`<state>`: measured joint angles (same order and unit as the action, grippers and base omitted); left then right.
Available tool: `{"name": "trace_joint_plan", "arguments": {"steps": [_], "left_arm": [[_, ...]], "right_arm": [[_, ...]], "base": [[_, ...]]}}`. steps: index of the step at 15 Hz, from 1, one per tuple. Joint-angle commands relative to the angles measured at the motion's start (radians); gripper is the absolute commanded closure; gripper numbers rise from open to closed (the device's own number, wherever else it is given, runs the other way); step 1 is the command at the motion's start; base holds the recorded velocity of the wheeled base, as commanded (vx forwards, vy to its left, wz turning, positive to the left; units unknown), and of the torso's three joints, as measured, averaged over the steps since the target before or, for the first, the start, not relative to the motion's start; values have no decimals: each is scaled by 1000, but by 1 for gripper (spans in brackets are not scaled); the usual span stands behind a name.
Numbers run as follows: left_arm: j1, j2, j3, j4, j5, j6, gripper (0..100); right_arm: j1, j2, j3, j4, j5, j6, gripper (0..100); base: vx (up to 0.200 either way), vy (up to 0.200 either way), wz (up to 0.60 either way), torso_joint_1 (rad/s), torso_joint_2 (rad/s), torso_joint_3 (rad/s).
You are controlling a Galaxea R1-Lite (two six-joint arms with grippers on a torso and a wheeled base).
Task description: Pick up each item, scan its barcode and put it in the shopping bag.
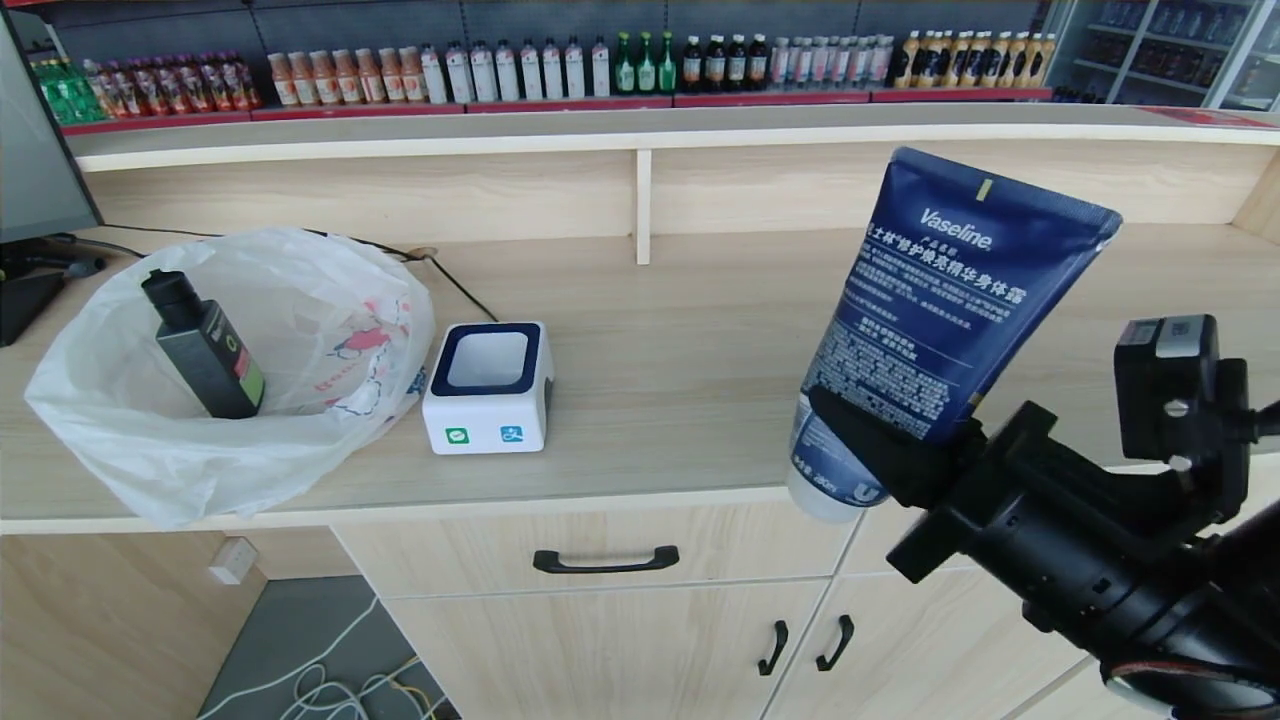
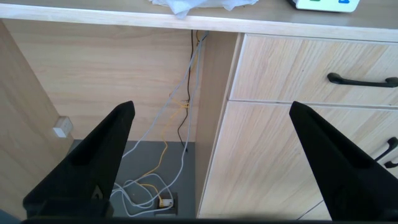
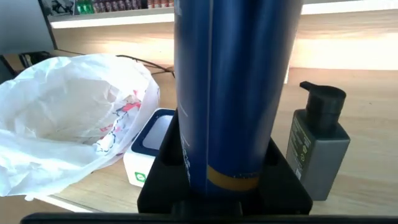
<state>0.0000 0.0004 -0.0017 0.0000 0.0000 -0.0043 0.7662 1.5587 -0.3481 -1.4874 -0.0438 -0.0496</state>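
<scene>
My right claw [image 1: 900, 450] is clamped on the blue tube [image 1: 960, 290], gripping it near the cap end. The tube is off the bench [image 1: 680, 370], cap down and crimped end up, leaning towards the right end. In the head view it hangs across the bench's front edge, well to the right.

The shopping bag [image 1: 330, 300] sits open at the left end of the bench, its plastic spilling a little over the front edge. A dark bottle [image 1: 205, 350] with a black cap stands tilted inside it. The scanner [image 1: 487, 385], a white box with a dark blue rim round its window, is just beside the bag, close to the front edge. It is well apart from the tube.

From the right wrist camera I also see a grey pump bottle [image 3: 317, 152] upright on the bench. It stands on the far side of the tube from the scanner and bag.

My left claw [image 2: 211, 124] is below bench height with its fingers spread wide and nothing between them. It faces the cabinet fronts under the bench, above loose cables [image 2: 155, 186] on the floor.

Below the scanner is a drawer with a black handle [image 1: 605, 560]. A shelf of drink bottles [image 1: 640, 60] runs along the wall behind the bench.
</scene>
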Motion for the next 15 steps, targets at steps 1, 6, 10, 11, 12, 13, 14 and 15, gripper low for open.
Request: {"name": "trace_joint_plan", "arguments": {"steps": [1, 6, 10, 11, 12, 13, 14, 15], "left_arm": [[0, 0, 0, 0, 0, 0, 0], [0, 0, 0, 0, 0, 0, 0], [0, 0, 0, 0, 0, 0, 0], [0, 0, 0, 0, 0, 0, 0], [0, 0, 0, 0, 0, 0, 0], [0, 0, 0, 0, 0, 0, 0], [0, 0, 0, 0, 0, 0, 0], [0, 0, 0, 0, 0, 0, 0]], "right_arm": [[16, -72, 52, -1, 32, 2, 100], [15, -137, 80, -1, 190, 168, 100], [15, -192, 80, -2, 300, 382, 100], [15, -206, 80, -2, 358, 447, 100], [15, -207, 78, -7, 360, 481, 100], [15, -206, 78, -25, 360, 531, 100], [15, -204, 78, -50, 360, 596, 100], [13, -204, 78, -70, 360, 649, 100]], "base": [[0, 0, 0, 0, 0, 0], [0, 0, 0, 0, 0, 0], [0, 0, 0, 0, 0, 0], [0, 0, 0, 0, 0, 0], [0, 0, 0, 0, 0, 0], [0, 0, 0, 0, 0, 0], [0, 0, 0, 0, 0, 0], [0, 0, 0, 0, 0, 0]]}}
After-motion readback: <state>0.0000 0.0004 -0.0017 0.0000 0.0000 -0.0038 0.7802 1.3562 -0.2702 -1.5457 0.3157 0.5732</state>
